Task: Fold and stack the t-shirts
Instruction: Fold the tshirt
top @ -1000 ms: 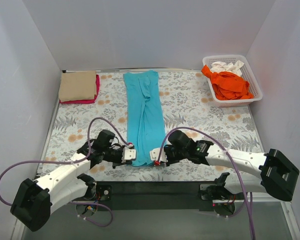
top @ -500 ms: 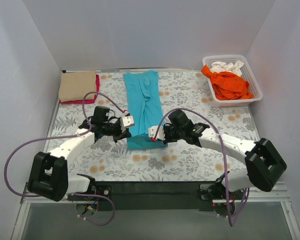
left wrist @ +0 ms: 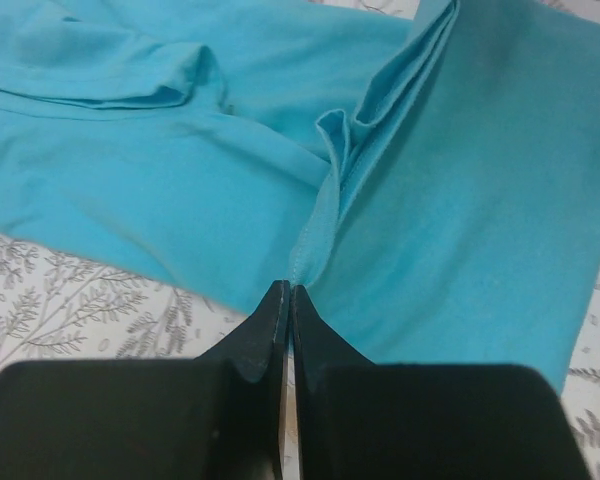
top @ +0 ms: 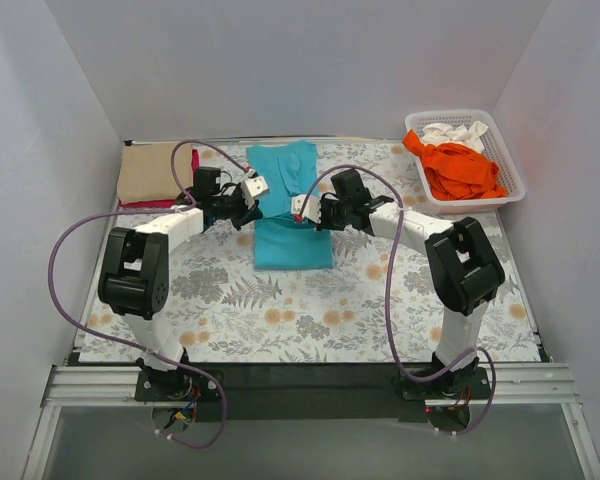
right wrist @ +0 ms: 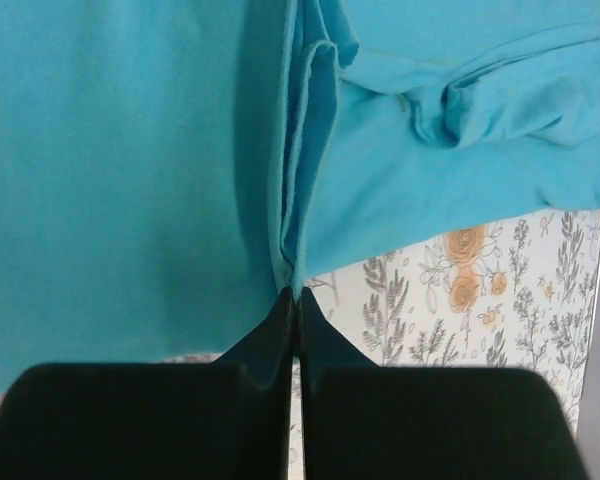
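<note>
Cloth printed with grey leaves and orange flowers, the table cloth (top: 310, 310), is lying flat across the whole table. On it the turquoise t-shirt (top: 292, 245), a soft smooth knit, is lying as a narrow strip with its long axis running near to far and its near part doubled over itself. At the doubled layer's edge the left gripper (top: 252, 187) and right gripper (top: 300, 208) are each pinching a rumpled hem corner, their black fingers (left wrist: 265, 330) pressed fully together on the cloth. Farther off, a folded tan t-shirt (top: 155, 170) is sitting on a magenta t-shirt (top: 193, 178) in the far left corner. A white lattice plastic basket (top: 472, 206) in the far right corner is holding a crumpled orange t-shirt (top: 460, 170) and a white t-shirt (top: 452, 132).
</note>
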Motion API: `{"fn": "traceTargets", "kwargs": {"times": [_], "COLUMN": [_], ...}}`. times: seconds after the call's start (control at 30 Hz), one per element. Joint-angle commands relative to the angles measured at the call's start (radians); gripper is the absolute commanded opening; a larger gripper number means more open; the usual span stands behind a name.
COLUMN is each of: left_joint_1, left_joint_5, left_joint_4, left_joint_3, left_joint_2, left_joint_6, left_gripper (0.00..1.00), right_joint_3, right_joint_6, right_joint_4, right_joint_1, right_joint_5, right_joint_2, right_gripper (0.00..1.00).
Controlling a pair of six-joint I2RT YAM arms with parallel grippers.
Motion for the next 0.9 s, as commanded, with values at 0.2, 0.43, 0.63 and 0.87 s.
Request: {"fn": "traceTargets", "kwargs": {"times": [0.2,0.43,0.63,0.87], "left_joint_1": [0.021,0.023,0.055,0.058], "left_joint_5": [-0.036,-0.108,-0.075,0.047], "left_joint_4": [0.066,0.072,0.042,0.010], "left_joint_3": [0.131,0.166,0.177,-0.059], "left_joint_2": [0.103,0.150,0.079,-0.149], "left_joint_6": [-0.012,-0.047,-0.168,-0.146], "left_gripper": [0.00,0.25,0.44,0.42], "right_joint_3": [0.224,0.274,0.273,0.109], "right_joint_6": [-0.037,0.012,0.093,0.101], "right_joint_4": [0.033,0.035,0.026,-0.100], "right_joint_1": [-0.035,-0.037,-0.054,-0.057], "right_joint_5": [-0.034,0.021,0.043,-0.128], "right_joint_2": [0.151,0.208,0.122,-0.092], "right_gripper": [0.01,0.24,0.45,0.33]}}
